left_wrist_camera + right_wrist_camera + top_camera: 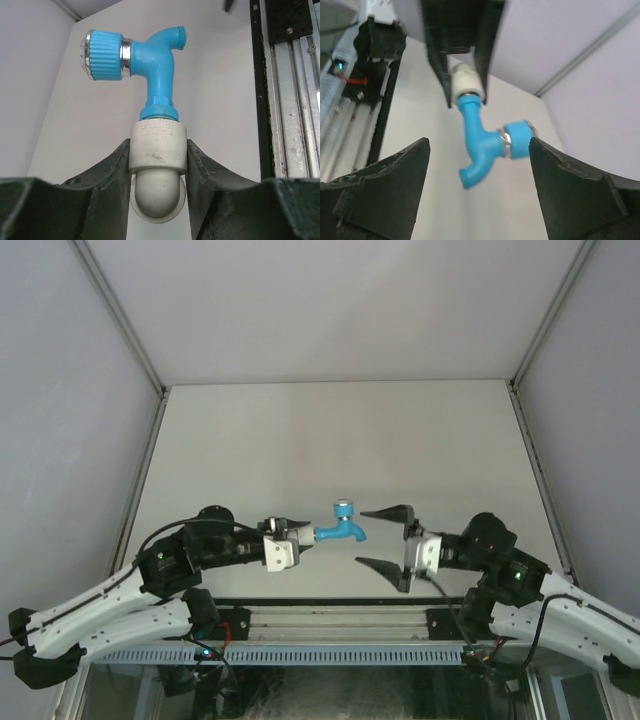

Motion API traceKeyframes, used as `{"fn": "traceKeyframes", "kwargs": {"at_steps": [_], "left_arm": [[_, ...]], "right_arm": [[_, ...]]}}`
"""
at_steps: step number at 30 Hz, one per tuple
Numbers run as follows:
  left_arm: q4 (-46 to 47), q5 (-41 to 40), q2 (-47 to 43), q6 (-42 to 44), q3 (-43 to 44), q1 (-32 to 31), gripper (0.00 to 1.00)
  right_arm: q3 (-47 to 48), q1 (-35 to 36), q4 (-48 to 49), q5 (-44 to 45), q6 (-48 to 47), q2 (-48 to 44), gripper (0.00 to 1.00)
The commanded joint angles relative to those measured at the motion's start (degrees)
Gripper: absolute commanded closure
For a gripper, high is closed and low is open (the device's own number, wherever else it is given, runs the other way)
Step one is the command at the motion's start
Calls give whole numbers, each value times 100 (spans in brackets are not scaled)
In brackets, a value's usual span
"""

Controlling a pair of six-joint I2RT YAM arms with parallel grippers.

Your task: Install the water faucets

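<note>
The bright blue water faucet (340, 528) hangs above the table, its inlet end seated in a small white-grey pipe fitting (303, 535). My left gripper (293, 533) is shut on that fitting. In the left wrist view the fitting (158, 150) is pinched between both fingers and the faucet (157, 65) stands straight up from it, handle to the left. My right gripper (362, 537) is open, its fingertips just right of the faucet and apart from it. The right wrist view shows the faucet (482, 140) between and beyond the wide-apart jaws of my right gripper (479, 145).
The pale table (330, 440) is boxed in by grey walls with metal corner posts (140, 350). An aluminium rail (330, 625) with the arm bases runs along the near edge, just below both grippers.
</note>
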Motion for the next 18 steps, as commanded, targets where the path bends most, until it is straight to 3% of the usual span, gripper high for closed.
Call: {"fn": "traceKeyframes", "kwargs": {"at_steps": [1,5,12,14,16,18], "left_arm": [[334,59,71,-79,235,15,100],[314,181,103,-126,295,19,100],[283,335,119,-151,308,11,100],[276,366,122,-151,303,14,100],[254,329,117,-158,299,18,100],[212,299,97,-155,292,18,100]], "right_arm": [[-389,1414,-18,1966,-3538,146,19],[-508,2106,365,3393,-4644,585,19],[-689,2230,1220,3903,-5117,1009,16],[-691,2260,1363,4013,-5089,1144,21],[-691,2312,1432,4054,-4938,1180,43],[-609,2321,1234,3870,-4579,1089,52]]}}
